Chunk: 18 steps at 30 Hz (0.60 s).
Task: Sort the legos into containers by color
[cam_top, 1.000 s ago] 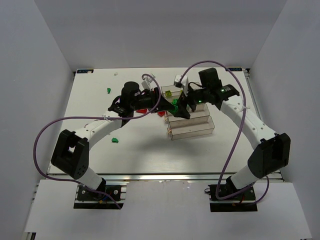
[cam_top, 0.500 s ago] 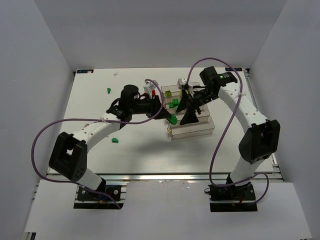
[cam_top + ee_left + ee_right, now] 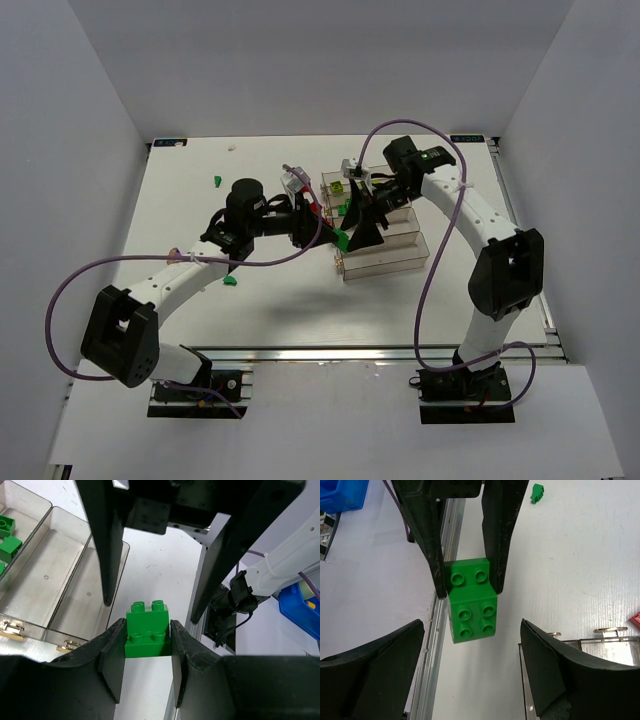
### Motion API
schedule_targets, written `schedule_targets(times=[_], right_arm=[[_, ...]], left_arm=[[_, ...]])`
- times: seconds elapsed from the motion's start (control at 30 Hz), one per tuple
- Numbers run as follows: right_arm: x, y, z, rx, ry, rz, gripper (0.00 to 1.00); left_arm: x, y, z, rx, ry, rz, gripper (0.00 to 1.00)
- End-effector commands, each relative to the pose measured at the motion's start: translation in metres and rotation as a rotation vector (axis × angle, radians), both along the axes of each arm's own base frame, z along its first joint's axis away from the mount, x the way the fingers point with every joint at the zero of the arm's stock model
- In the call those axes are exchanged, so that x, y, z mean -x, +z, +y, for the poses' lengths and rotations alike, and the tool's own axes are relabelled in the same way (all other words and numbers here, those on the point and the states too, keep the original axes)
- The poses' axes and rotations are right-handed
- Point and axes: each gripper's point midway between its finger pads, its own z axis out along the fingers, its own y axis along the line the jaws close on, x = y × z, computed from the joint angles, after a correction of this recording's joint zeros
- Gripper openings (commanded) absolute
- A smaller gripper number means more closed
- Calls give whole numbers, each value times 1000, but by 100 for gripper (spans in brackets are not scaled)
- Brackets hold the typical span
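At the left, the left gripper is seen with its jaws pinching one end of a green lego, held above the table just beside the near corner of the containers. The brick's long axis is pointed toward the right gripper, whose jaws are spread either side of the free end, untouching; a handover is judged likely

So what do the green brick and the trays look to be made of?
The green brick looks like hard moulded plastic, smooth and slightly glossy, with crisp round studs. The trays seem to be clear rigid plastic: the table shows through their walls.
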Motion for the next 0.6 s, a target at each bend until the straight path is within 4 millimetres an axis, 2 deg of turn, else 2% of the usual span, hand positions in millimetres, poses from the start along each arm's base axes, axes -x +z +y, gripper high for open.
schedule_targets(times=[0.0,0.13,0.23,0.33,0.4,0.57], right_arm=[[-6,13,12,-28,10,-39,82],[-5,14,18,-38,26,-33,78],[-5,17,19,-49,36,-33,68],[-3,14,18,-48,50,-26,52],[-1,13,17,-48,59,-26,38],[6,13,11,-50,89,-37,22]], left_arm=[[8,23,-2,37,-47,-94,0],[9,25,-4,43,-55,-94,0],[9,22,-4,37,-59,-85,0],[9,24,-4,46,-57,-86,0],[10,25,-4,46,-60,-86,0],[13,20,-3,25,-78,-81,0]])
